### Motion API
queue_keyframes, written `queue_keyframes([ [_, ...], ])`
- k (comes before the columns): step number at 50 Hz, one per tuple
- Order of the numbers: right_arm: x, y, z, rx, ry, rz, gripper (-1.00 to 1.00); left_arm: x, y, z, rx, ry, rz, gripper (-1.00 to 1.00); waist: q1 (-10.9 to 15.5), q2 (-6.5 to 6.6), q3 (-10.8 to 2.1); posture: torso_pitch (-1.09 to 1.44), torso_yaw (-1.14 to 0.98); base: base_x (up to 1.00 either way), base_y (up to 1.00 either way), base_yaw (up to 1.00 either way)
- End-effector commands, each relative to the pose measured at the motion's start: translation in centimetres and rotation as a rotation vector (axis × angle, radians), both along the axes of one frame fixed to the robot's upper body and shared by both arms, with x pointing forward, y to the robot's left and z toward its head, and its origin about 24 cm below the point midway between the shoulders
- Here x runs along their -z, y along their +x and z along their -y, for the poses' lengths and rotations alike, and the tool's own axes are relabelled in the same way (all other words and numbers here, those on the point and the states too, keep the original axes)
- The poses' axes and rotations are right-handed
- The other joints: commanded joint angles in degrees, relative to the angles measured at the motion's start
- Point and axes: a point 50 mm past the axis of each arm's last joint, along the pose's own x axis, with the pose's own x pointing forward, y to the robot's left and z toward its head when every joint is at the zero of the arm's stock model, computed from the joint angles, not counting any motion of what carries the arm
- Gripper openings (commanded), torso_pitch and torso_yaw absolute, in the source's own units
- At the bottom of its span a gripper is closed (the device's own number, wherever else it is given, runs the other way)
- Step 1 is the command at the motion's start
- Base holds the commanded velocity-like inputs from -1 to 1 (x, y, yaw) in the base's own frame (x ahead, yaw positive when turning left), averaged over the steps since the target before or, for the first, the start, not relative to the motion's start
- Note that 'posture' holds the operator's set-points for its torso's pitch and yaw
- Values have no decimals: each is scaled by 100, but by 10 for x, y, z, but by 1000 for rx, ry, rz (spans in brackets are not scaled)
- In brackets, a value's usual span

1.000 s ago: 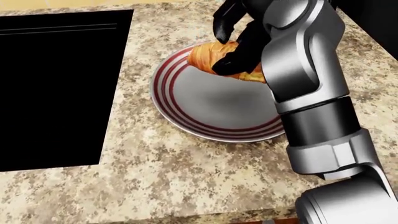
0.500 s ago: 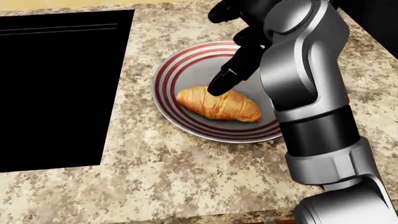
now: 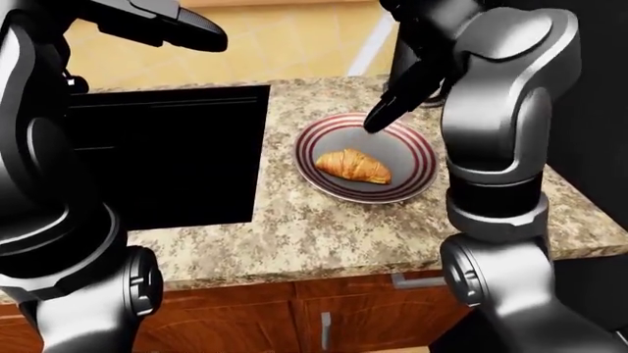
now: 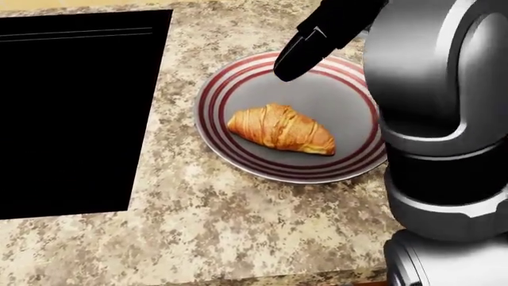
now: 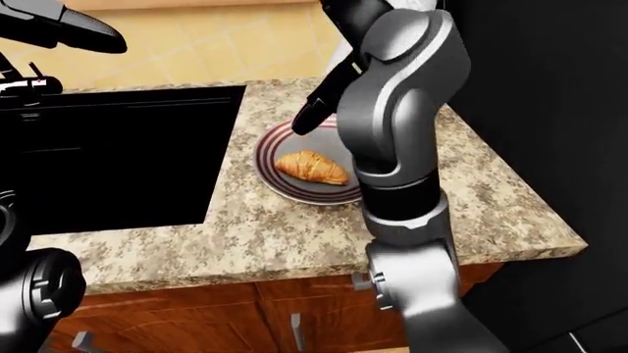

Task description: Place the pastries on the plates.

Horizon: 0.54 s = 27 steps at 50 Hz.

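In the left-eye view the left hand [image 3: 162, 22] sits at the top left, above the black sink [image 3: 162, 165]; its dark fingers reach out straight and hold nothing. The sink takes up the left of the granite counter [image 4: 230, 226]. Just right of it stands the red-ringed plate [image 4: 238, 83], and the croissant [image 4: 281, 129] lies flat on its grey middle, a little toward the lower side, touching no finger. A second ago the right hand held that pastry above the plate's upper rim; half a second ago it already lay on the plate with a fingertip close over it. Now the right hand [image 3: 407, 81] has lifted away toward the top of the head view, fingers loose and empty, one black finger [image 4: 298, 53] hanging over the upper rim, clear of the croissant.
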Motion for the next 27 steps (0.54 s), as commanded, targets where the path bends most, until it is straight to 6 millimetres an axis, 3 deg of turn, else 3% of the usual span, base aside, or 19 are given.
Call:
queue_keyframes([
  [1,-21,-13,6,30,18,83,100,-12,-9,-1,-9,5,71,100,-5,21,-139,-14,0,0,0,0],
  [11,-39,-47,43,135,146,214,100,-9,-11,-6,-34,-1,74,100,-1,9,-99,-14,0,0,0,0],
  [27,-49,-77,95,302,284,353,100,-15,-19,-33,-137,-28,101,100,-2,-12,-87,-14,0,0,0,0],
])
